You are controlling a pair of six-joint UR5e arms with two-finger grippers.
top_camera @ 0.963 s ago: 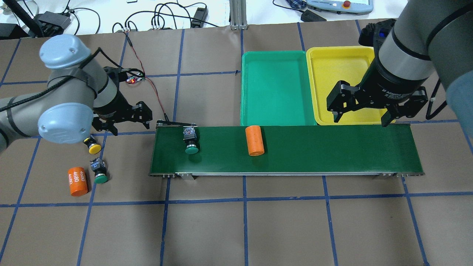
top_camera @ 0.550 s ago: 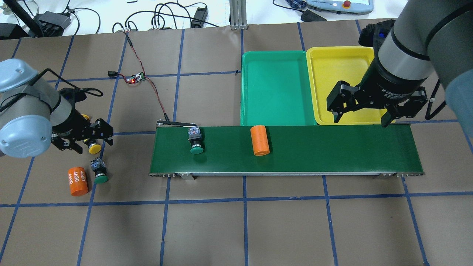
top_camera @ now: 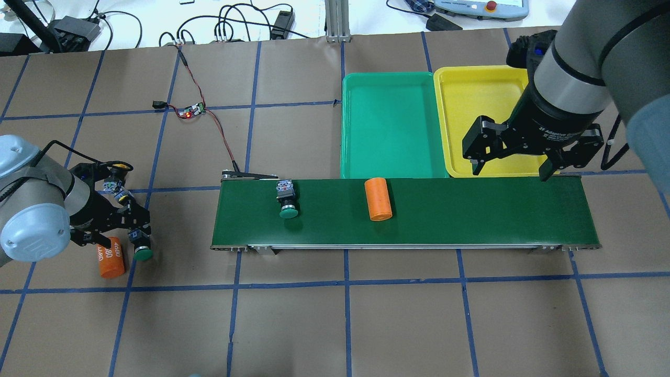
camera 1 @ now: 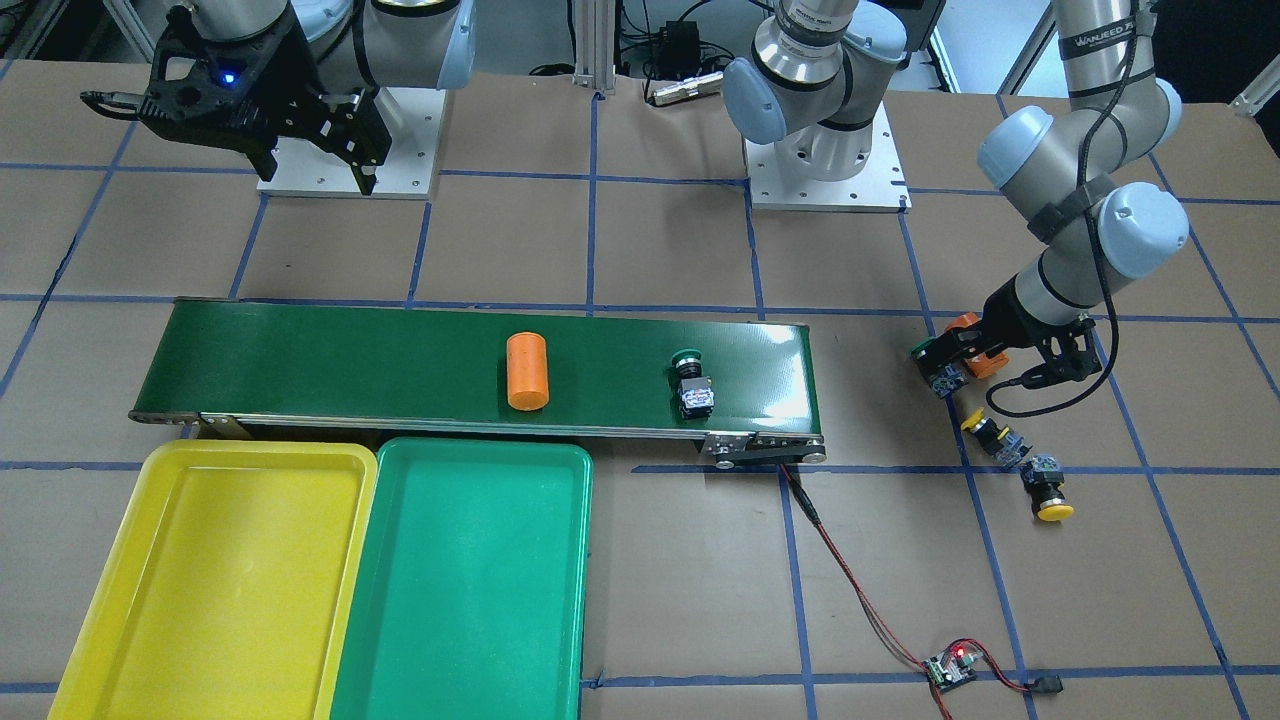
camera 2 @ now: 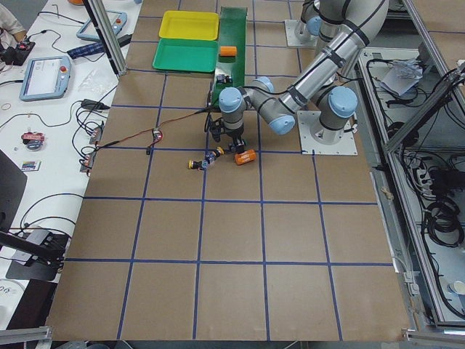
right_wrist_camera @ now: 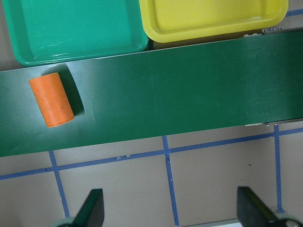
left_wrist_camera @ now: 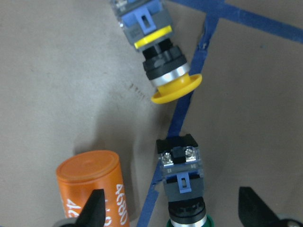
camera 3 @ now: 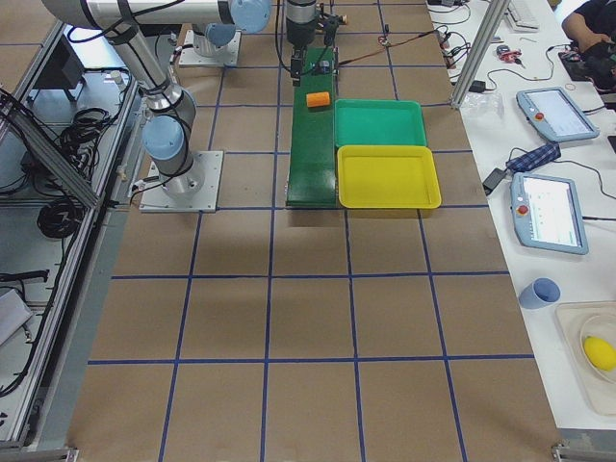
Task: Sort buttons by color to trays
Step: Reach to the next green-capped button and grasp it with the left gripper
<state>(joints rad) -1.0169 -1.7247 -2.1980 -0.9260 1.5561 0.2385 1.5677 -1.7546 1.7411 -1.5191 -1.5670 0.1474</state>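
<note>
One green-capped button [top_camera: 287,201] lies on the conveyor belt [top_camera: 471,209], near its left end. A second green-capped button [top_camera: 142,253] lies on the table at the left, and in the left wrist view [left_wrist_camera: 182,175] it sits between my open left gripper's [top_camera: 118,234] fingers, untouched. Two yellow-capped buttons [top_camera: 119,167] [top_camera: 122,197] lie just beyond it. The green tray [top_camera: 390,125] and yellow tray [top_camera: 471,104] stand side by side behind the belt. My right gripper [top_camera: 512,168] hangs open high over the belt.
An orange cylinder [top_camera: 378,199] lies on the belt, right of the button. A second orange cylinder [top_camera: 111,262] lies beside the left green button, partly under one left finger [left_wrist_camera: 94,210]. A small circuit board [top_camera: 191,111] with red wires lies behind the belt's left end.
My left arm has swung away from the belt's left end, forward and left, over the green button on the table. The button and cylinder on the belt have drifted right. The right arm has not moved.
</note>
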